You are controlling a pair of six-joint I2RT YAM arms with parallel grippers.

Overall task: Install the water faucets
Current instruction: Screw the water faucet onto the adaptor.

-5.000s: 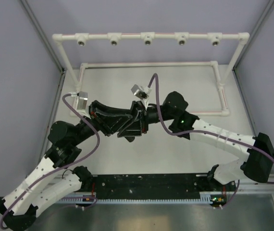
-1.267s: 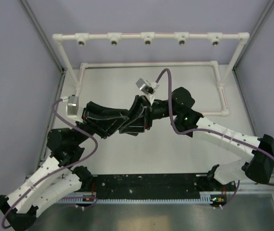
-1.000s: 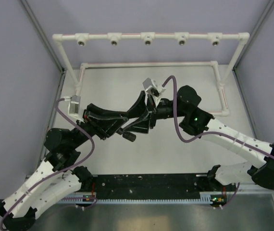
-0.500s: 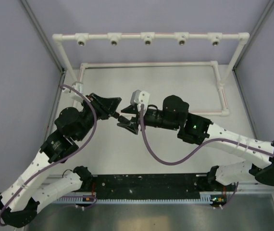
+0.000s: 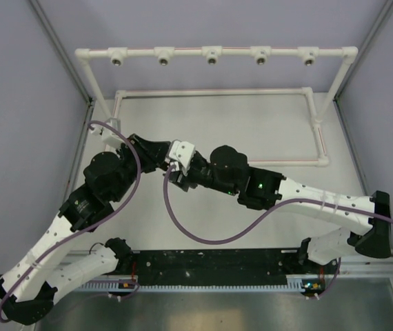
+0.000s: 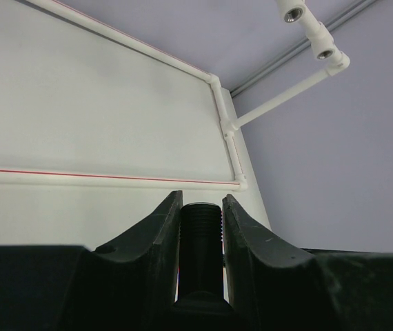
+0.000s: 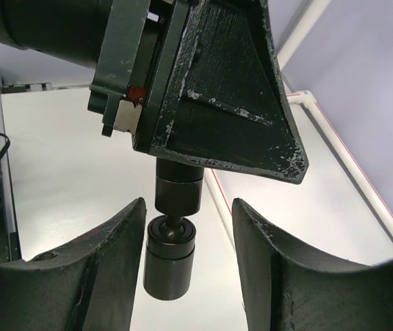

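Observation:
My left gripper (image 6: 202, 200) is shut on a black water faucet (image 6: 201, 241); its smooth cylinder stands up between the fingers. In the right wrist view the same faucet (image 7: 171, 258) hangs below the left gripper's fingers (image 7: 217, 89) as a stubby black cylinder on a thin neck. My right gripper (image 7: 188, 207) is open around it, with the cylinder close to the left-hand finger and a wide gap to the other. From above, the two grippers meet left of the table's middle, left gripper (image 5: 156, 155) and right gripper (image 5: 174, 172). The faucet is hidden there.
A white pipe frame (image 5: 212, 55) with several metal-ringed sockets spans the back. Two of its sockets (image 6: 292, 12) show in the left wrist view. A low white pipe rectangle (image 5: 217, 92) lies on the table behind the arms. Purple cables loop from both wrists.
Both grippers have shifted towards the back. The left arm has drawn back and turned its gripper rightward; the right wrist has rolled and come in facing it, jaws around the faucet.

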